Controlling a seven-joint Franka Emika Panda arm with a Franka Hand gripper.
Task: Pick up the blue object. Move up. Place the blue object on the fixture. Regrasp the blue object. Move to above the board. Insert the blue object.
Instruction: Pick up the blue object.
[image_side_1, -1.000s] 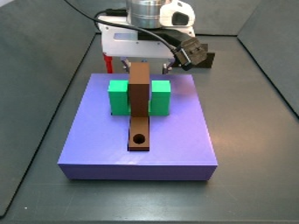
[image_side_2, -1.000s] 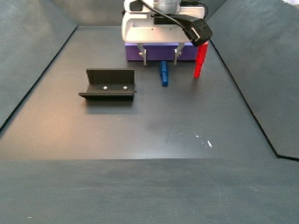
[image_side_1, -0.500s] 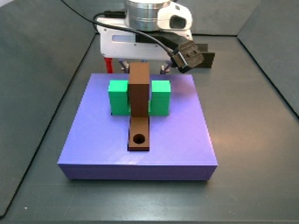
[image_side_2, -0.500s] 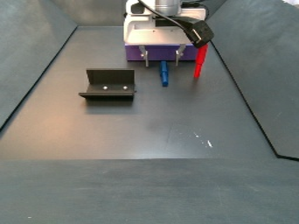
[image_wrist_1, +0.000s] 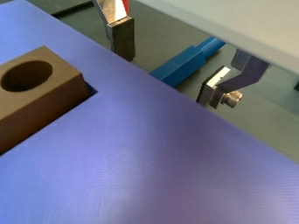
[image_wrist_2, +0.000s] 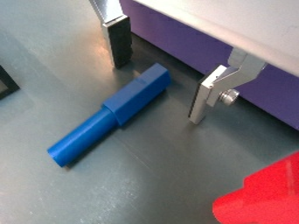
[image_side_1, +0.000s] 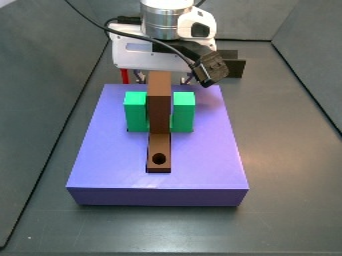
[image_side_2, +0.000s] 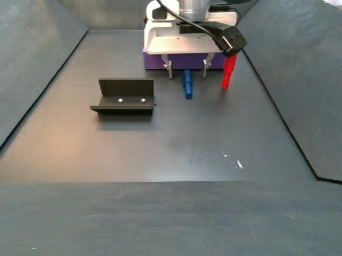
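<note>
1. My gripper (image_wrist_2: 163, 72) hangs low over the dark floor, just beside the purple platform's far edge, with its two silver fingers (image_wrist_2: 115, 39) spread apart and nothing held between them.
2. The blue object (image_wrist_2: 111, 114), a slim peg, half square block and half cylinder, lies flat on the floor. One end sits in the gap between my fingers, touching neither as far as I can tell; the rest points away from the platform.
3. In a side view the same blue object (image_side_2: 190, 84) lies on the floor just in front of the platform, beside the upright red peg (image_side_2: 229, 71).
4. I judge that I am at the pick-up step. To do it well I should come straight down until the pads straddle the thicker end, centre the peg between them, then close gently so it does not roll or skew.
5. The red peg (image_wrist_2: 271, 198) stands close by, so I should keep my path vertical and not swing toward it.
6. The fixture (image_side_2: 123, 98), a dark L-shaped bracket, stands well apart, toward the floor's left side in that side view.
7. On the purple platform (image_side_1: 201, 165) lies the brown board (image_side_1: 160, 125), its round hole near the near end, flanked by two green blocks (image_side_1: 135, 112).
8. Dark grey walls enclose the floor.
</note>
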